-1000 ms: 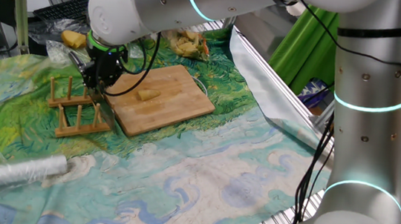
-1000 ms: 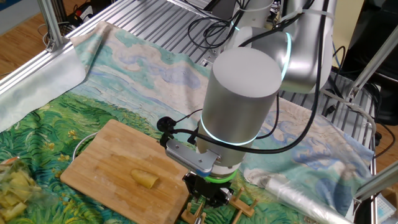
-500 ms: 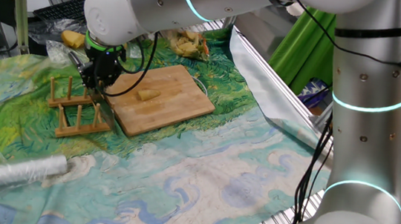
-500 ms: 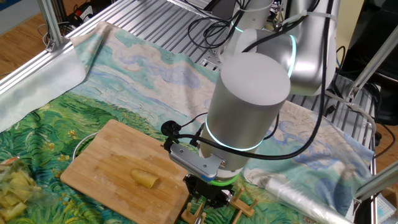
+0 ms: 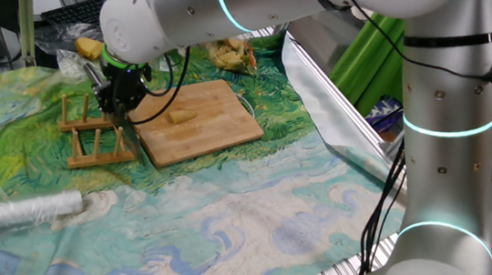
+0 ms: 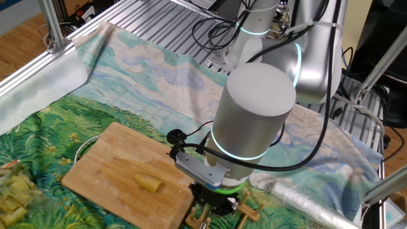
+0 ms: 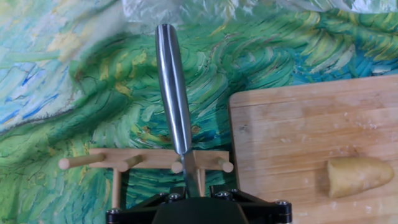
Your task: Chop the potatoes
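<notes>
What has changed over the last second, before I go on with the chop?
Almost nothing. The arm's big wrist joint edged a little sideways. The hand kept its place over the wooden rack and is still shut on the knife. Nothing was picked up or let go. The potato wedge lies where it was on the board, uncut.

Arm's big grey wrist (image 6: 254,121) is hanging beside wooden board; gripper (image 6: 213,205) is sitting low beside wooden rack (image 6: 245,210). Pale potato wedge (image 6: 147,183) is lying mid-board.
</notes>
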`<state>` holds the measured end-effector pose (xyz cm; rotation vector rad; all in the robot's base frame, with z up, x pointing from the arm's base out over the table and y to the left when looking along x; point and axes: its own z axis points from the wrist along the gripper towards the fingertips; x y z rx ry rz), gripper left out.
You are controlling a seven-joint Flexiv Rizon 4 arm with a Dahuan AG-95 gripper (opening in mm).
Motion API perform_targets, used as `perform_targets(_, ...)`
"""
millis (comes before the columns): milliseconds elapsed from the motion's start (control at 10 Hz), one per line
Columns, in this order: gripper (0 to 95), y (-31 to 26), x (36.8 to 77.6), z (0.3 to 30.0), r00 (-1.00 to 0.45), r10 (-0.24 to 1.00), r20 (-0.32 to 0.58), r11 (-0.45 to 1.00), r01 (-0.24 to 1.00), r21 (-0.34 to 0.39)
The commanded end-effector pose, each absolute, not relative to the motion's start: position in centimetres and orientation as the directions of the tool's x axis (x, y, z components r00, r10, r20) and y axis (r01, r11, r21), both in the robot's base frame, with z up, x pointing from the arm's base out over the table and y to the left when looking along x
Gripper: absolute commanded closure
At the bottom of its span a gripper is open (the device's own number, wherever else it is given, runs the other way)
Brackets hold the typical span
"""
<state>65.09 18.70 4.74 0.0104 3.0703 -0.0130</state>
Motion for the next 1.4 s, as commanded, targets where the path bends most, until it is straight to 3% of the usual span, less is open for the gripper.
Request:
perform_targets(100, 76.0, 18.8, 65.2, 4.3, -0.997, 0.007, -0.071, 1.000, 0.008, -0.009)
perform_targets(800, 76.0, 19.1, 65.5, 2.8, -0.997, 0.011, -0.070, 1.000, 0.011, -0.008)
perform_targets(900, 95.0, 19.1, 65.5, 2.8, -0.998, 0.006, -0.066, 1.000, 0.007, -0.009)
perform_targets(1400, 95.0, 19.0, 65.5, 3.0, -0.997, 0.022, -0.072, 1.000, 0.023, -0.013)
